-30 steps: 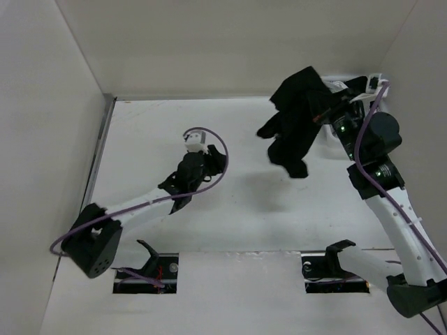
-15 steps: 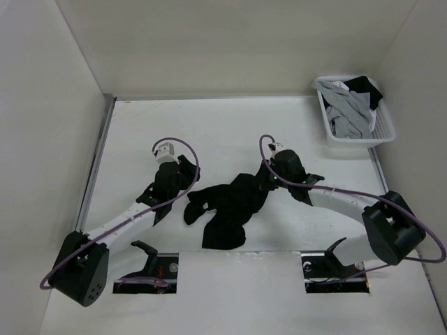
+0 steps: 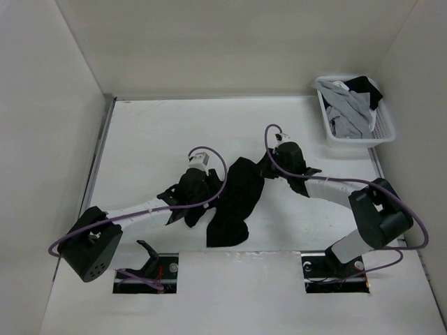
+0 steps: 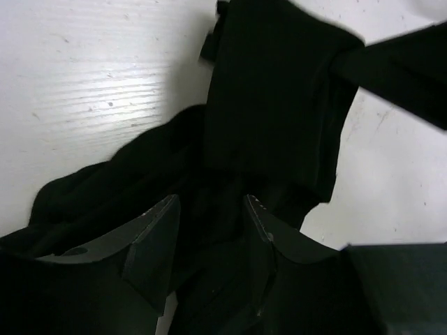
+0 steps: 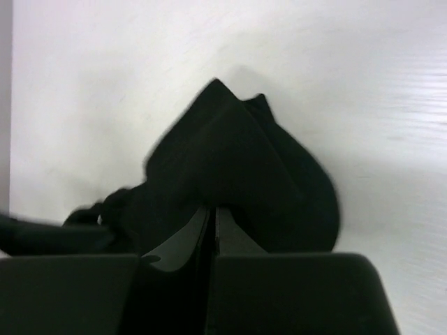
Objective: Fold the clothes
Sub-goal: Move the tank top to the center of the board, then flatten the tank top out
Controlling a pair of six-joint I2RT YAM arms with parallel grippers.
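Observation:
The black T-shirt [image 3: 234, 202] lies bunched in a long heap on the white table between the two arms. My left gripper [image 3: 211, 187] sits low on its left side. In the left wrist view the left gripper [image 4: 209, 202] is open, its fingers [image 4: 157, 234] apart with dark T-shirt [image 4: 272, 91] folds between and under them. My right gripper [image 3: 269, 167] is at the heap's upper right end. In the right wrist view the right gripper [image 5: 213, 208] is shut, with a hump of T-shirt [image 5: 237, 160] fabric pinched at the tips.
A white mesh basket [image 3: 385, 130] stands at the back right corner, holding a light grey garment [image 3: 346, 108] and a dark piece [image 3: 363, 85]. White walls close the table at the left, back and right. Two cut-outs sit near the arm bases.
One second ago the right arm held the T-shirt up by the basket; it has since brought it down to mid-table. The left gripper has moved down to the fabric, its jaws narrowing.

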